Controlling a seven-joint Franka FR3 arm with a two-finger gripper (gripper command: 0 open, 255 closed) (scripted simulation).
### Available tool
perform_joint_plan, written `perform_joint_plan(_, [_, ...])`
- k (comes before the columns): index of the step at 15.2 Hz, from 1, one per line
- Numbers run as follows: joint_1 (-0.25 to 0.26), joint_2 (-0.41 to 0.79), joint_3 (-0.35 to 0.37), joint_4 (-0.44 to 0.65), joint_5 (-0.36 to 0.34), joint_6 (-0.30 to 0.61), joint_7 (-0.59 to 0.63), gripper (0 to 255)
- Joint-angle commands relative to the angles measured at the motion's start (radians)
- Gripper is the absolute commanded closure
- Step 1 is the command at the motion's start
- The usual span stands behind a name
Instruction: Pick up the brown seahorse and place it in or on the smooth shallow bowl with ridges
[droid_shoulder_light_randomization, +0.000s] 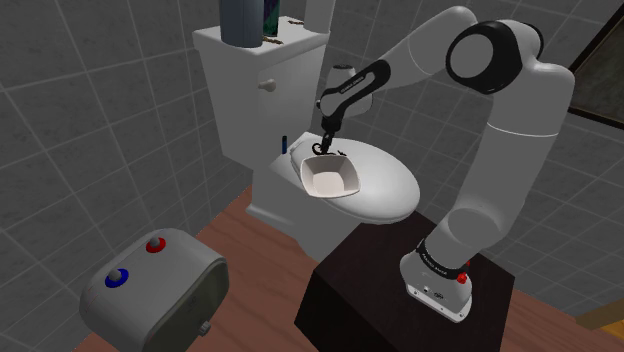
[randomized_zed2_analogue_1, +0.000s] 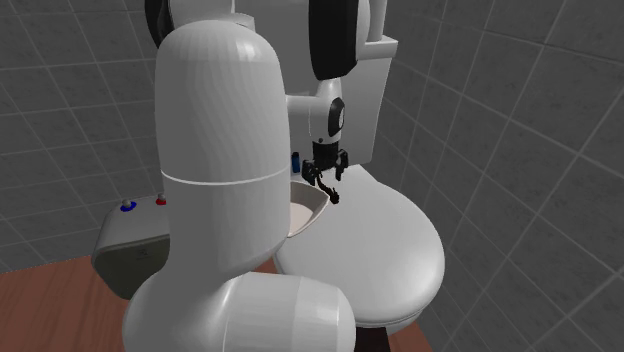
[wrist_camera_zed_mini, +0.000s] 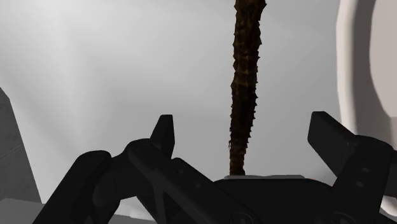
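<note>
**Wrist view, from the left.** One black finger (wrist_camera_zed_mini: 164, 132) of the hand (wrist_camera_zed_mini: 242, 121) is shown first, then the brown seahorse (wrist_camera_zed_mini: 245, 63), then the other finger. The fingers are spread wide and neither is touched by the seahorse, so the hand is released and nothing is grasped. The seahorse is seen as a thin, spiny, dark brown strip. It runs straight out from the palm, midway between the fingers, against a pale surface.

**Shoulder view, from the left.** A grey tank (droid_shoulder_light_randomization: 150, 295) with a blue knob (droid_shoulder_light_randomization: 118, 278) and a red knob (droid_shoulder_light_randomization: 156, 245) is set on the wooden floor (droid_shoulder_light_randomization: 250, 232). Next comes the white cistern (droid_shoulder_light_randomization: 240, 85), on which a dark cylinder (droid_shoulder_light_randomization: 243, 18) stands. A small blue object (droid_shoulder_light_randomization: 284, 143) is placed at the cistern's foot. The shallow white bowl (droid_shoulder_light_randomization: 312, 170) rests on the closed toilet lid (droid_shoulder_light_randomization: 385, 185), and its inner wall is shown plain and pale. The hand is held just above the bowl's far rim, at the end of the white arm (droid_shoulder_light_randomization: 520, 130), which rises from the dark stand (droid_shoulder_light_randomization: 395, 300).

**Second exterior view.** The hand is seen pointing down just beside the bowl's rim, over the lid. The seahorse appears as a dark curl just below the fingers — whether it rests on the lid or hangs free cannot be told.
</note>
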Motion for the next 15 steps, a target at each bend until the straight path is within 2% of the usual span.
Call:
perform_joint_plan(1, [0.000,0.010,0.001,-0.005,0.001,0.001,-0.002,0])
perform_joint_plan(6, [0.000,0.010,0.001,-0.005,0.001,0.001,-0.002,0])
perform_joint_plan(7, [0.002,0.008,0.002,-0.003,0.001,-0.002,0.000,255])
perform_joint_plan(15, [0.002,0.009,0.002,-0.001,0.001,-0.004,0.001,255])
